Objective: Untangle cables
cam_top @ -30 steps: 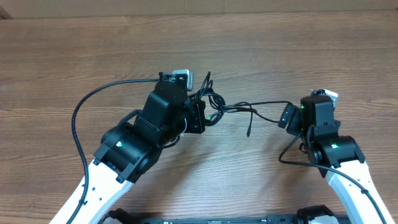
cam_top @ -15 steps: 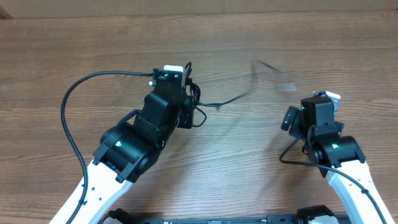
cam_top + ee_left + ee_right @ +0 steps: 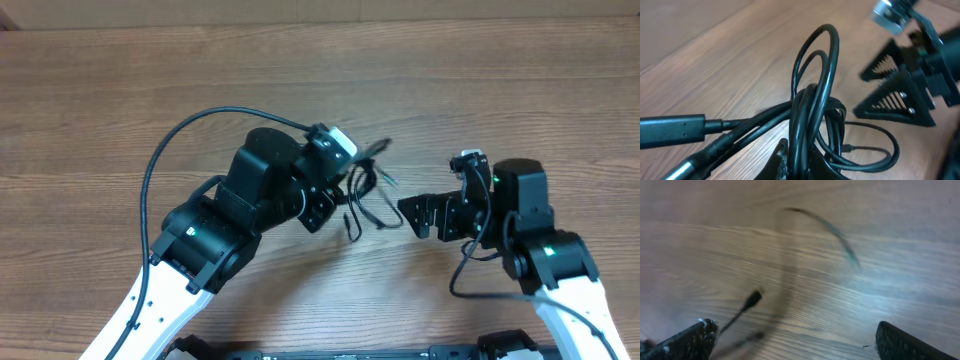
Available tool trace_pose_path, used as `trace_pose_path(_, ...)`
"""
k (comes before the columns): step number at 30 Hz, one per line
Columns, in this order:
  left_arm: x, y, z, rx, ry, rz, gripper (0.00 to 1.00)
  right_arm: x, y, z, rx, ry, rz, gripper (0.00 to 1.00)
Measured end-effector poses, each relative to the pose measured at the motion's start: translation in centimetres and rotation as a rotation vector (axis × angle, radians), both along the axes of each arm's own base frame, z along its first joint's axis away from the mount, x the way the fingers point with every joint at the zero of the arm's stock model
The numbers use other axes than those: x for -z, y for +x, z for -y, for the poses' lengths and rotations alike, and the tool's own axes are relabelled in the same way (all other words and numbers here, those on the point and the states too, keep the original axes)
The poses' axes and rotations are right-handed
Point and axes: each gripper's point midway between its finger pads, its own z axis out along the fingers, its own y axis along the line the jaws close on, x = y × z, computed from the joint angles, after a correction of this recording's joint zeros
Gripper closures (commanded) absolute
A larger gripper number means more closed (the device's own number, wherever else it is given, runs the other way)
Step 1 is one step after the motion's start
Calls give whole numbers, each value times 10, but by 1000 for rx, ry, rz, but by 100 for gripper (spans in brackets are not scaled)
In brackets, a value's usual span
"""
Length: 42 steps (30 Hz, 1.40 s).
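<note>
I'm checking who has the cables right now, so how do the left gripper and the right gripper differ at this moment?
The left gripper is closed on the bunched cables, while the right gripper is wide open and holds nothing. In the overhead view the left gripper faces right and the right gripper faces left, so they point toward each other. Both are black with two fingers.

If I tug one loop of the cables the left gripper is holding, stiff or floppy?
Probably floppy: the cables curl in loose loops from the left gripper. Likely light; a free end blurs with motion in the right wrist view. Crossed loops may snag.
</note>
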Motion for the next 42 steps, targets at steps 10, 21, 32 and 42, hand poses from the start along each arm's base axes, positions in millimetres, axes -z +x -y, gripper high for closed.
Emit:
trace_pose_path(10,-15,-17,8,245,-107,12,96,-75,-19,-13,-87,99,249,0)
trace_pose_path(21,-44,-46,15,483,-301,-12,96,-119,-15,-32,-191,207,425,0)
trace_pose_path(32,-65,-49,21,523,-382,8,96,-129,-18,-39,-231,252,450,0)
trace_pose_path(42,-68,-44,22,478,-407,-37,96,-126,-20,-39,-232,253,430,0)
